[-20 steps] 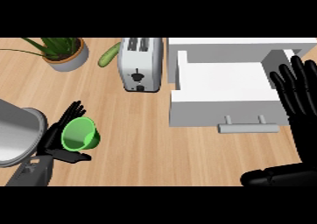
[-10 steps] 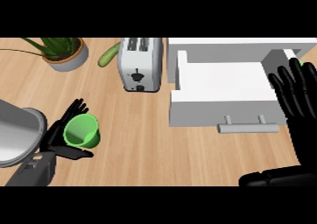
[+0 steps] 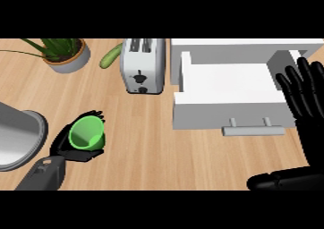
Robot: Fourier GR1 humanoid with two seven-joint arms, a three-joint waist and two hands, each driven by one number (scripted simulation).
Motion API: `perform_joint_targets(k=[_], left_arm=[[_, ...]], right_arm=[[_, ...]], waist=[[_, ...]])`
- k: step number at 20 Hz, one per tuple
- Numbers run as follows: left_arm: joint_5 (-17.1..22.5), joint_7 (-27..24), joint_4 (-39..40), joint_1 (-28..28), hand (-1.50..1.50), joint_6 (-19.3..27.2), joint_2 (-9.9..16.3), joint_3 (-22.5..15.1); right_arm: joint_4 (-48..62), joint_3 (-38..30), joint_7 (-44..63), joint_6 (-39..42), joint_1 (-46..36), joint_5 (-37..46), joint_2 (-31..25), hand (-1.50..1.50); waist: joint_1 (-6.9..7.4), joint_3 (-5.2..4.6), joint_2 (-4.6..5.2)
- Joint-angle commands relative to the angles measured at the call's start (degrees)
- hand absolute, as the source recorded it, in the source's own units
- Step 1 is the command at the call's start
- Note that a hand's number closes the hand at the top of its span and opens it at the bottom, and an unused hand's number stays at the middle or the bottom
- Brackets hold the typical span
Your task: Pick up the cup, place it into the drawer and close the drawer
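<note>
Two hands are in view, and only one is engaged. The left hand [image 3: 70, 147] sits at the near left of the bench [image 3: 151, 147], its fingers curled round the green cup [image 3: 87, 133], which is tilted with its open mouth facing up toward the view. Whether the cup is clear of the bench surface cannot be told from this angle. The right hand [image 3: 309, 96] rests at the right edge, fingers straight and spread, holding nothing, alongside the open drawer [image 3: 227, 89].

The drawer stands pulled out at the far right, white, its cavity showing nothing inside, its handle [image 3: 253, 130] on the near face. The cup is well apart from it, so the carry is judged to be the bulk of the work remaining.

Risks noted:
- The toaster [image 3: 143, 65] stands to the left of the drawer; a path that swings far could clip it.
- The drawer's near wall must be cleared; a low approach would strike the front panel and could push the drawer shut early.
- The cup's tilt in the hand suggests it could shift during transit.
- The grey pot [image 3: 13, 134] sits just left of the left hand and could be knocked on lift-off.
- The right hand beside the drawer may crowd the placement.
</note>
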Motion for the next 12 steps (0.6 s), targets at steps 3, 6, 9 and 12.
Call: perform_joint_targets(k=[3, 6, 9, 12], left_arm=[[1.3, -7.8, -1.8, 0.6, 1.5, -12.4, -0.2, -0.9], [0.7, -10.8, -3.4, 1.2, 1.5, -7.6, -1.5, -1.5], [3.5, -10.6, -3.3, -0.9, 1.5, -2.3, -1.4, 1.6], [6.5, -13.1, -5.2, 3.6, 1.5, 9.1, -4.4, 5.5]], right_arm=[[0.0, 0.2, 0.3, -0.1, -0.3, 0.0, 0.1, -1.5], [2.2, -3.5, 0.1, 0.9, -2.2, -1.8, -2.2, -1.5], [0.5, 1.0, -1.5, -0.3, 1.1, 2.3, 0.6, -1.5], [0.5, -2.1, 0.0, -0.8, -1.1, -0.7, -0.3, -1.5]], waist=[[0.21, -0.01, -0.09], [0.29, 0.02, 0.02], [0.14, 0.02, 0.0], [1.04, 0.1, -0.26]])
